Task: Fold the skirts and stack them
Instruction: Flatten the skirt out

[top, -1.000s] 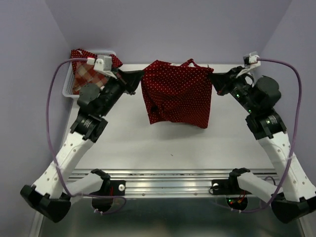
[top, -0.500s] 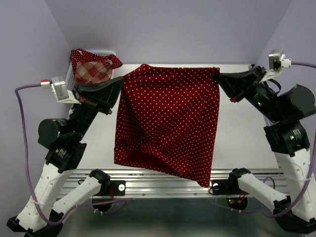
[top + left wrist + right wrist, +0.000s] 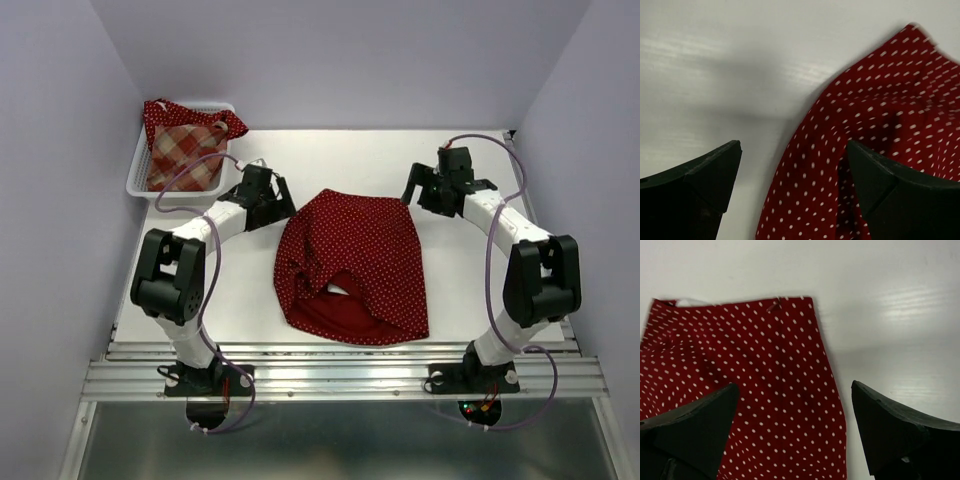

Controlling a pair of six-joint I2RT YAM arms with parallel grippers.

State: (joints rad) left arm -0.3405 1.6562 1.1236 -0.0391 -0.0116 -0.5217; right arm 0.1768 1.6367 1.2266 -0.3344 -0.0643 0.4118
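A dark red skirt with white polka dots (image 3: pixel 350 265) lies spread on the white table, its hem rumpled and folded over at the near edge. My left gripper (image 3: pixel 272 203) sits low at the skirt's far left corner and is open. In the left wrist view my left gripper (image 3: pixel 794 146) straddles the skirt's edge (image 3: pixel 880 110) without pinching it. My right gripper (image 3: pixel 424 190) is at the far right corner, also open. In the right wrist view my right gripper (image 3: pixel 795 386) stands wide over the skirt's corner (image 3: pixel 740 350). A plaid skirt (image 3: pixel 185 155) and another dotted skirt (image 3: pixel 160 112) lie in the basket.
The white mesh basket (image 3: pixel 135 182) stands at the table's far left corner against the purple wall. A metal rail (image 3: pixel 340 375) runs along the near edge, with both arm bases on it. Bare table (image 3: pixel 350 160) shows beyond the skirt.
Both grippers held the dotted skirt up by its top corners and stretched it wide. Now it lies on the table, both grippers have let go, and the arms are low.
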